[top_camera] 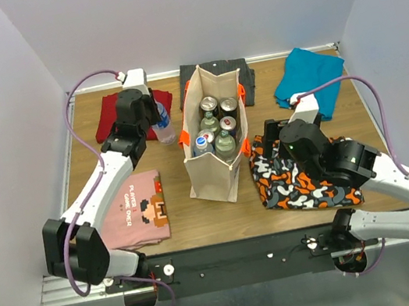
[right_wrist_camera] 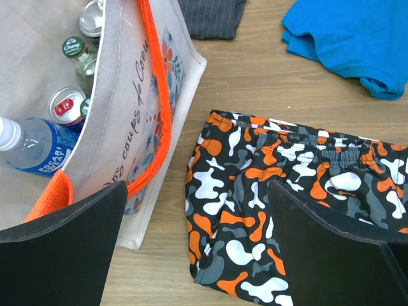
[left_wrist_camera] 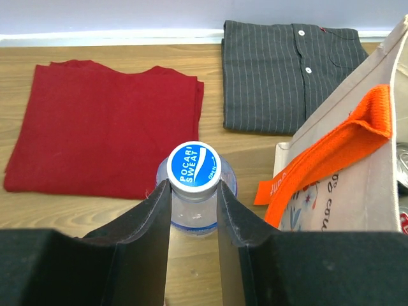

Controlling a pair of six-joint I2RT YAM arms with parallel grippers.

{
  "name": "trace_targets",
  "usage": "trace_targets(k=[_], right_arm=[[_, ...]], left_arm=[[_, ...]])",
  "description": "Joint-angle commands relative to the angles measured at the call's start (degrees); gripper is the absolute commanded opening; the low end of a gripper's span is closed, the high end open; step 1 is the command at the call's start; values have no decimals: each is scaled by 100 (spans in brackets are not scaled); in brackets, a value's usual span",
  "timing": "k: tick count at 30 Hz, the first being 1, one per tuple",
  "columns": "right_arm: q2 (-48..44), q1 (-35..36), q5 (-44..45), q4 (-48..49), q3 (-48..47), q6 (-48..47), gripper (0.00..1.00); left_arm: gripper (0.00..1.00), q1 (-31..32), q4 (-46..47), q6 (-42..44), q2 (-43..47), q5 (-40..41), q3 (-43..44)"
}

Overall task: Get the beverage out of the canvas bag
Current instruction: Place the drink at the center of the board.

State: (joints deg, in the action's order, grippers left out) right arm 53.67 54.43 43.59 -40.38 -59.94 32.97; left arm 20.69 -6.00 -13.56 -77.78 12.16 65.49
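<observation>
The beige canvas bag [top_camera: 212,171] stands upright mid-table with orange pieces at its rim; it also shows in the left wrist view [left_wrist_camera: 357,185] and the right wrist view [right_wrist_camera: 127,121]. Several cans and bottles [top_camera: 215,123] stand inside it, among them a Pocari bottle [right_wrist_camera: 38,148]. My left gripper [top_camera: 154,116] [left_wrist_camera: 194,186] is left of the bag, shut on the neck of an upright clear Pocari Sweat bottle [left_wrist_camera: 194,167] [top_camera: 164,117] with a blue cap, beside the red shirt. My right gripper [top_camera: 264,141] [right_wrist_camera: 196,188] is open and empty, right of the bag above the camouflage shorts.
A folded red shirt [top_camera: 121,108] lies at the back left and a grey striped shirt [left_wrist_camera: 280,70] behind the bag. A blue cloth [top_camera: 311,83] lies at the back right. Camouflage shorts [top_camera: 304,179] lie right of the bag, a pink T-shirt [top_camera: 136,212] front left.
</observation>
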Motion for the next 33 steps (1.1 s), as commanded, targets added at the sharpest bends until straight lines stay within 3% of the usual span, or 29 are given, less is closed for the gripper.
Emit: trace_targets(k=[1, 16, 29, 33], right_arm=[[91, 50, 281, -137, -167, 87, 100], [82, 50, 387, -207, -132, 122, 100], [109, 41, 352, -75, -53, 87, 100], [126, 50, 352, -40, -44, 69, 100]], left_arm=[[0, -56, 1250, -129, -220, -162, 51], [0, -74, 1698, -261, -642, -329, -212], [1, -56, 1479, -287, -836, -663, -186], [44, -47, 1453, -261, -722, -654, -274]])
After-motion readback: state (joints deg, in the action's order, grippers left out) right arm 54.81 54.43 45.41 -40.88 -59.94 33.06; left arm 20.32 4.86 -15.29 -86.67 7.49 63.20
